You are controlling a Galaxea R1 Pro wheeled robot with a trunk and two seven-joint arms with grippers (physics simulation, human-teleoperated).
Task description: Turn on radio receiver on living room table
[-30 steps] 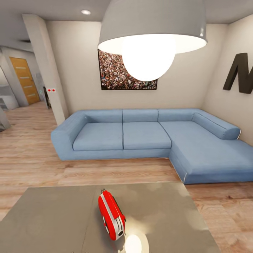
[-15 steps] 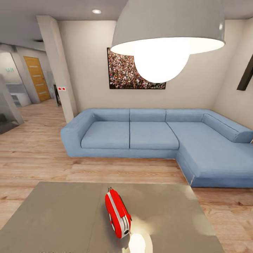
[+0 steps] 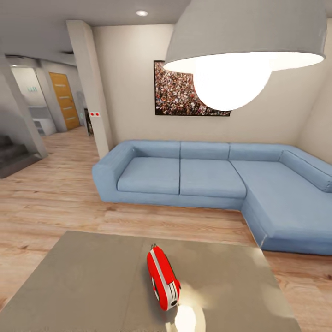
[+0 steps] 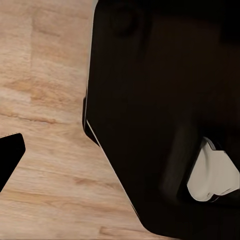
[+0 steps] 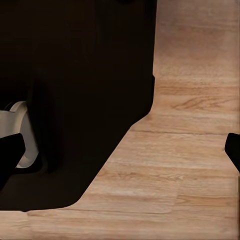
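The bright-red radio receiver with white trim stands end-on near the middle of the low grey table, at the bottom of the head view. Its face is turned sideways, so I cannot make out the dial. In the left wrist view one black fingertip of my left gripper sits at the frame's edge over the wood floor. My right gripper shows both fingertips far apart, with nothing between them. Both hang beside my dark base, away from the radio.
Beyond the table is a big blue L-shaped sofa against the wall, under a framed crowd picture. A white dome lamp hangs close in front. A pillar, stairs and an orange door lie to the left.
The whole head view has shifted, so the camera moved: sofa, lamp and radio sit further right in the picture and stairs have come in at the left. The radio stays put on the table.
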